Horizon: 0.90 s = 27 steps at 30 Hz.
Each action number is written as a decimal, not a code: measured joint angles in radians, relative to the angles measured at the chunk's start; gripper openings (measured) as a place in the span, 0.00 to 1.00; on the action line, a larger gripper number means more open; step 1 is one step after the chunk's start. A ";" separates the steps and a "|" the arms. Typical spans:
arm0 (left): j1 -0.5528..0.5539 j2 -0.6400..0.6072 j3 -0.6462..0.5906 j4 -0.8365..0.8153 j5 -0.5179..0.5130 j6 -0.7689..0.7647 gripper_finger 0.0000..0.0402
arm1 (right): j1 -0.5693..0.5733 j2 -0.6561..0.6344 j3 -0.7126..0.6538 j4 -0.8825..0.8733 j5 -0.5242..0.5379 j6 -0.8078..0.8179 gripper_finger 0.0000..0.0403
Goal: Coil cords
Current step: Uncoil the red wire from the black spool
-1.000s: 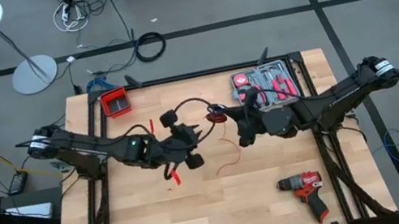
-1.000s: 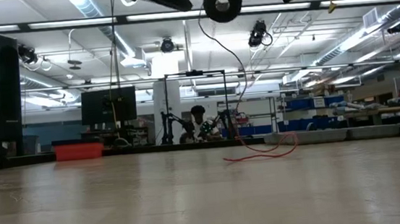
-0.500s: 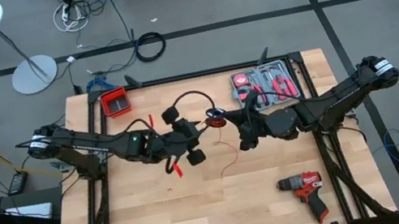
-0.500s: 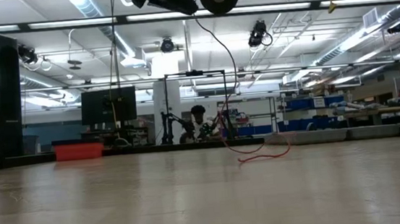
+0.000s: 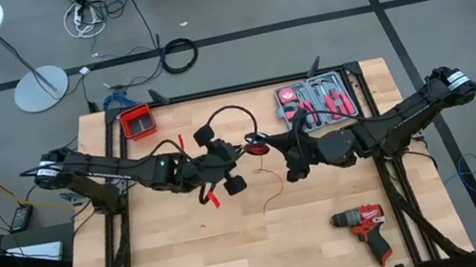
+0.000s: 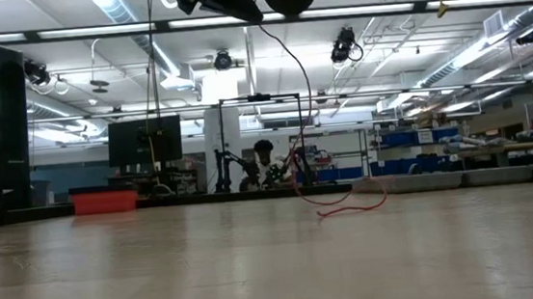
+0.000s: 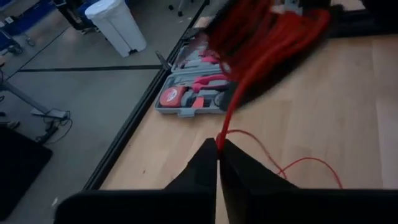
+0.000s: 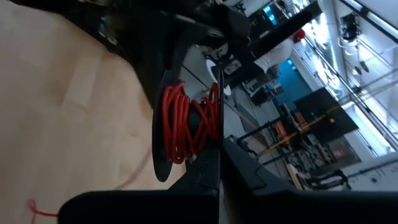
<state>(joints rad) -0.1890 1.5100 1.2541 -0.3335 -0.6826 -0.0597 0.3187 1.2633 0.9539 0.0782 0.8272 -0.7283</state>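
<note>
The cords are thin red wires, partly wound into a small coil (image 5: 259, 142) (image 8: 183, 124) held above the table's middle. My right gripper (image 5: 272, 143) is shut on this coil. My left gripper (image 5: 237, 155) (image 7: 217, 149) is just left of the coil and shut on a red strand running off it. A red tail (image 5: 273, 191) (image 6: 349, 205) lies slack on the table. A black robot cable arcs (image 5: 227, 114) over my left gripper. A red clip (image 5: 213, 200) hangs below it. My left gripper pinches a single red strand (image 7: 219, 138) between its two fingertips, a short way from the coil. The strand runs up from the fingers to the coil, while the part past the fingers falls slack to the table. My right gripper holds the rim of the coil's black spool between its two shut fingers, coming level from the table's right. The coil is lifted clear of the table; its own fingers hide the exact place of contact.
A grey tool case (image 5: 316, 100) with red-handled tools lies at the far right. A red drill (image 5: 365, 227) lies near the right front corner. A red bin (image 5: 137, 121) sits at the far left corner.
My left gripper has moved a little toward the coil at the table's middle. The hanging red clip has swung with it. The slack red tail on the table has been drawn in a little toward the coil.
</note>
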 joint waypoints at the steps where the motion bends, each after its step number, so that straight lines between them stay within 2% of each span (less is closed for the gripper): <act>1: 0.000 0.002 0.000 -0.001 0.000 0.001 0.02 | 0.000 0.000 0.000 -0.002 0.011 -0.003 0.00; 8: -0.003 0.002 0.038 -0.004 0.010 0.030 0.00 | -0.011 0.000 0.000 -0.038 0.080 -0.007 0.00; 17: -0.008 0.014 0.069 0.088 0.172 0.025 0.00 | -0.056 0.000 0.000 0.034 0.100 -0.005 0.00; 27: 0.002 0.152 0.069 0.083 0.165 0.027 0.00 | -0.056 0.000 0.000 0.163 0.092 -0.041 0.00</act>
<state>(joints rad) -0.1874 1.6624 1.3228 -0.2505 -0.5178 -0.0327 0.2631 1.2636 0.9539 0.2410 0.9194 -0.7698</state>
